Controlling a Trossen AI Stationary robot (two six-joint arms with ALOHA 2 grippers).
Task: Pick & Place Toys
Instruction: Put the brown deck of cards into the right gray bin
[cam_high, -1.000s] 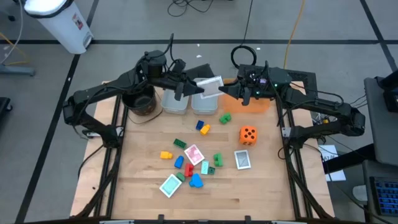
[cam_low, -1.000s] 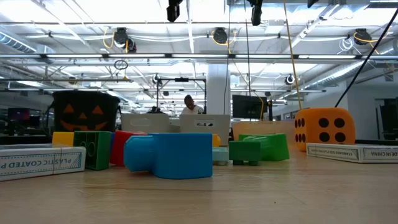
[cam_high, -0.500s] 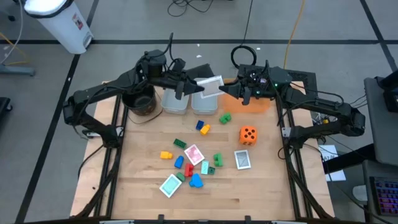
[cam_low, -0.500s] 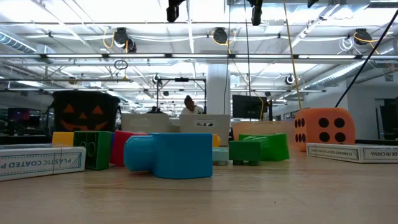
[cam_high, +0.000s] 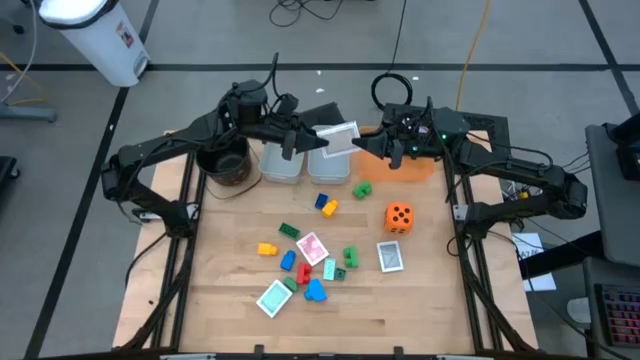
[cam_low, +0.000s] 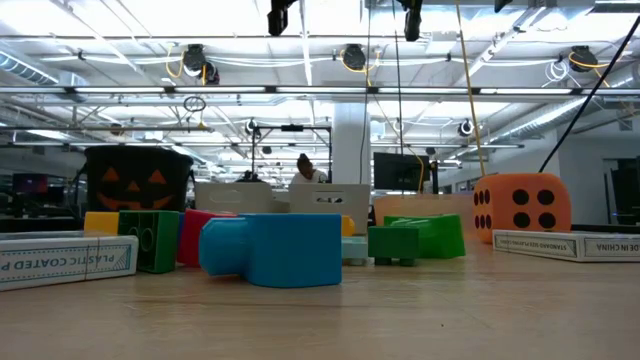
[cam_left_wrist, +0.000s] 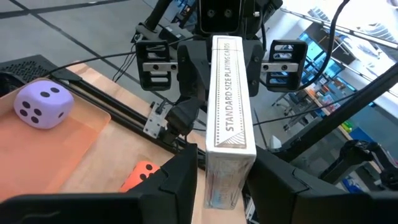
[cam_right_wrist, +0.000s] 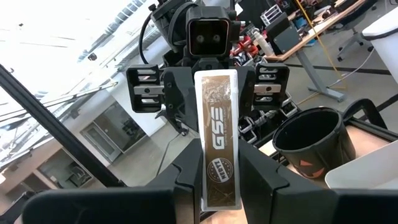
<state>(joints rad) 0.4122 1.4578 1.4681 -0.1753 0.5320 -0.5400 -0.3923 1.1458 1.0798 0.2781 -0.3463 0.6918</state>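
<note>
A white playing-card box (cam_high: 338, 137) hangs in the air over the clear bins at the table's far side, held from both ends. My left gripper (cam_high: 318, 140) comes at it from the left and is shut on one end. My right gripper (cam_high: 360, 143) comes from the right and is shut on the other end. An orange die (cam_high: 399, 216), several small coloured blocks (cam_high: 326, 205) and card packs (cam_high: 312, 247) lie on the wooden table. A purple die (cam_left_wrist: 41, 106) sits in the orange tray (cam_left_wrist: 74, 140). My left gripper pinches the box's left end (cam_left_wrist: 227, 152) between its two fingers, one on each broad face. The fingers reach in about level from the table's left, along the box. The box is lifted clear, broad face up. My right gripper pinches the box's right end (cam_right_wrist: 219, 168) between its two fingers, one on each broad face. The fingers come about level from the table's right, along the box. The box spans the gap between both grippers, clear of the bins.
Two clear bins (cam_high: 282, 163) (cam_high: 330, 165) stand under the grippers, a black pot (cam_high: 225, 165) to their left, the orange tray (cam_high: 420, 165) to their right. Bare wood lies at the table's near edge.
</note>
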